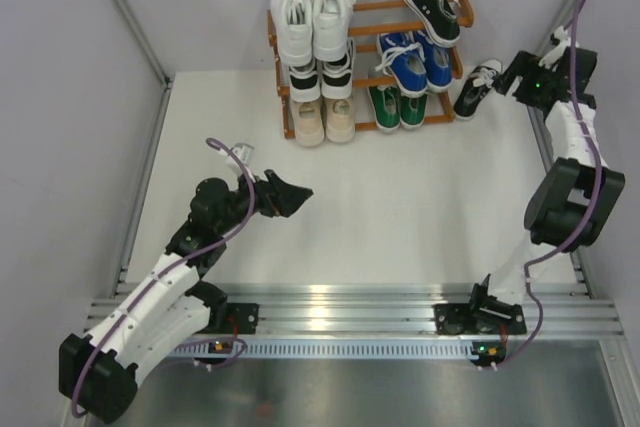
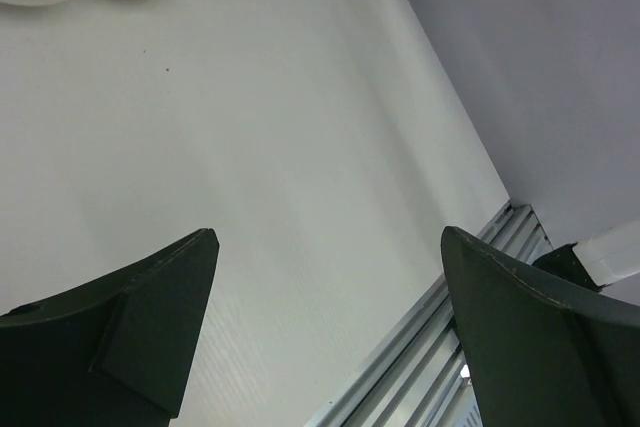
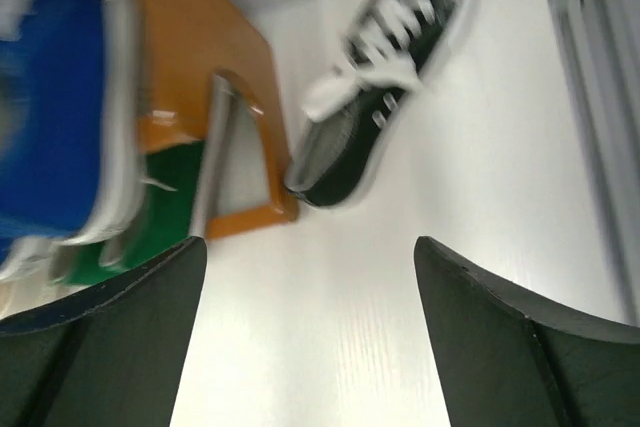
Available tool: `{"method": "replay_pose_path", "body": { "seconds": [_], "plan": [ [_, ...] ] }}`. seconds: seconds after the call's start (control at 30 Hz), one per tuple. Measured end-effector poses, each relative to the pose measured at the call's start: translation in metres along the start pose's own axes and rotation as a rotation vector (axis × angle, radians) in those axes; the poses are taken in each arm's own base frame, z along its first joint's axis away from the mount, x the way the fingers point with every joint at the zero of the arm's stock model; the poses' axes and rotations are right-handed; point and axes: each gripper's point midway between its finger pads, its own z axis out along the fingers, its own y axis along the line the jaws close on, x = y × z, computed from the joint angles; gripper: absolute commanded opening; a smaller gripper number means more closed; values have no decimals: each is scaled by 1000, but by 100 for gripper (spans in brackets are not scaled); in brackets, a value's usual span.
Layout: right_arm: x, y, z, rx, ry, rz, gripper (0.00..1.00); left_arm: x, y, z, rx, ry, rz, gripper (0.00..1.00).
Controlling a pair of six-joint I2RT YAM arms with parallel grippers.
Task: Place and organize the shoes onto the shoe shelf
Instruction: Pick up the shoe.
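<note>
The step in hand looks like fetching the loose black shoe (image 3: 375,107), the only one not on the shoe shelf (image 1: 378,6). It lies on the surface at the far right corner, just beside the shelf's right end. One end seems to touch the shelf's foot, though the blurred wrist view leaves that unsure.

The right fingers (image 3: 110,327) are spread with nothing between them. They are poised near the shoe on its near side, and it lies ahead of them, not yet between them.

To do this well, I would come down across the shoe's middle and pinch the side walls, not the laces. Then lift clear of the shelf's end post and set the shoe beside the matching black shoe (image 1: 432,4) on the top tier, pointing the same way.

The left fingers (image 2: 130,337) are also spread and empty, over bare surface well apart from the shelf.
</note>
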Motion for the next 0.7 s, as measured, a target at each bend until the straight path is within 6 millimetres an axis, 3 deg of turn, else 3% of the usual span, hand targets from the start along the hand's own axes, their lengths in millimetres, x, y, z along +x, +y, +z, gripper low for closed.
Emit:
{"method": "replay_pose_path", "body": {
  "seconds": [0.1, 0.17, 0.27, 0.37, 0.5, 0.53, 0.7],
  "plan": [
    [61, -31, 39, 120, 149, 132, 88, 1, 4, -1, -16, -4, -4, 98],
    [90, -42, 57, 185, 212, 176, 89, 5, 7, -2, -23, -5, -8, 98],
    [115, -45, 82, 246, 258, 190, 88, 14, 14, -3, -39, 9, -18, 98],
    [118, -39, 104, 269, 256, 193, 85, 21, 21, -4, -57, 21, -27, 98],
    [105, -34, 139, 279, 202, 224, 81, 24, 24, -4, -68, 24, -36, 98],
    [102, -34, 146, 281, 188, 233, 76, 24, 25, -4, -69, 24, -38, 98],
    [105, -50, 171, 336, 169, 267, 63, 28, 27, -4, -75, 29, -50, 98]
  ]
}}
